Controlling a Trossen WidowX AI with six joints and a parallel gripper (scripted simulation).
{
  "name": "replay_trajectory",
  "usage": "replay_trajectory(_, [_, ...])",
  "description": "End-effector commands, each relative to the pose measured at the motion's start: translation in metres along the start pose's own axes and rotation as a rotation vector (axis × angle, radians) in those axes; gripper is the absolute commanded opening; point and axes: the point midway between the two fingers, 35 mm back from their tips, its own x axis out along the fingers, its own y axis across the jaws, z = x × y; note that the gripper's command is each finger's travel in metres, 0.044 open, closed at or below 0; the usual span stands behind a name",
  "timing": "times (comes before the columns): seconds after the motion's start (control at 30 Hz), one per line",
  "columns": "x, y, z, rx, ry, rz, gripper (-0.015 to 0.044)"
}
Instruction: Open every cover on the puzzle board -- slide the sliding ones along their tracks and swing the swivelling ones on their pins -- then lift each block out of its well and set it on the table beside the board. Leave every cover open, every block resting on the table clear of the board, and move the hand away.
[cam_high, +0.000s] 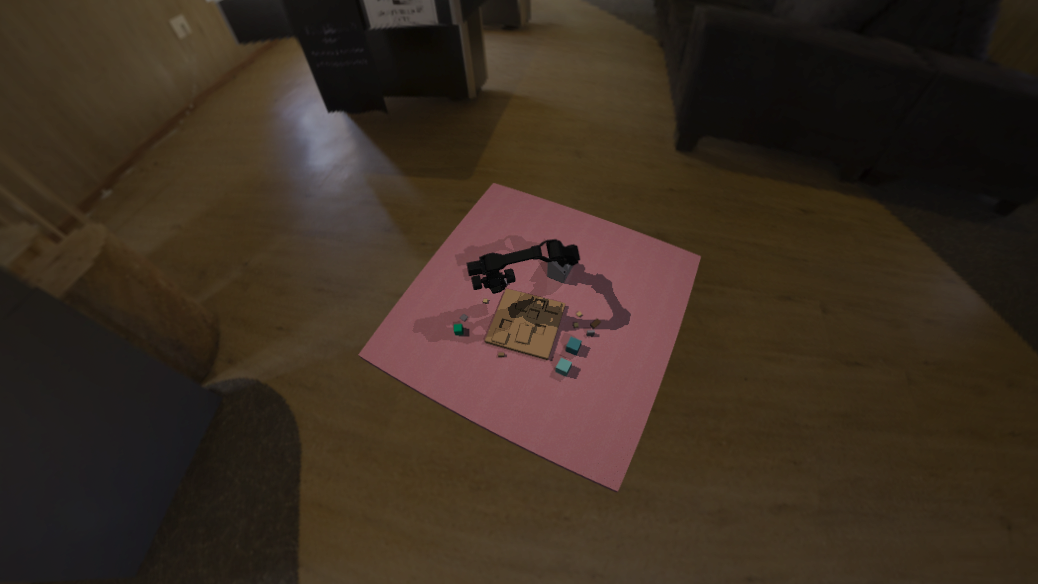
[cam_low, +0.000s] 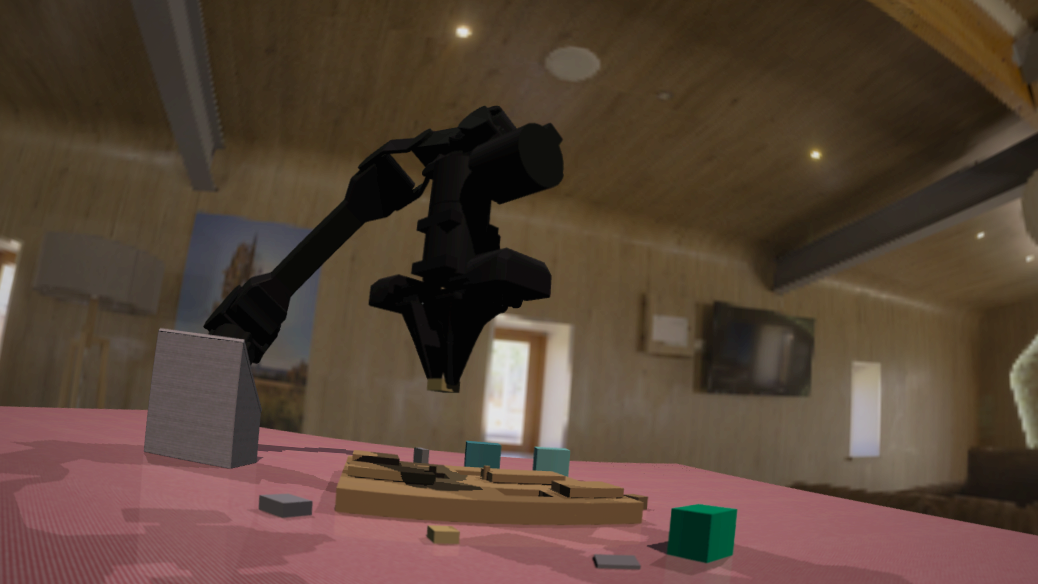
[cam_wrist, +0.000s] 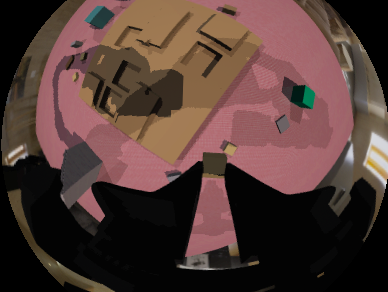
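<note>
The tan puzzle board (cam_high: 538, 350) (cam_low: 486, 508) (cam_wrist: 192, 127) lies on the pink table. Same-coloured covers stand slightly raised on it, with dark well openings beside several; shadow hides how far some covers stand open. My gripper (cam_low: 442, 384) (cam_wrist: 213, 166) is shut on a small olive-tan block (cam_low: 436, 384) (cam_wrist: 214, 163), high above the table, just past the board's edge in the wrist view. A green cube (cam_high: 458, 329) (cam_low: 701, 533) (cam_wrist: 305, 97), a dark teal cube (cam_high: 573, 345) (cam_low: 482, 454) (cam_wrist: 99, 17) and a light teal cube (cam_high: 563, 366) (cam_low: 551, 460) rest on the table beside the board.
A small tan block (cam_low: 442, 535) (cam_wrist: 230, 148), a flat grey piece (cam_low: 616, 561) (cam_wrist: 282, 124) and a grey block (cam_low: 285, 504) lie near the green cube's side. A brown piece (cam_high: 501, 354) (cam_wrist: 229, 10) lies by another edge. Several small pieces lie near the dark teal cube.
</note>
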Motion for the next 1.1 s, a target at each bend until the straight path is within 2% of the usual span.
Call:
replay_trajectory(0.0, [0.003,-0.004,-0.013,-0.003,0.002,0.009,0.008])
replay_trajectory(0.57, [0.014,-0.017,-0.077,-0.011,-0.012,0.026,0.008])
replay_trajectory(1.07, [0.035,-0.019,-0.078,-0.011,-0.013,0.026,0.008])
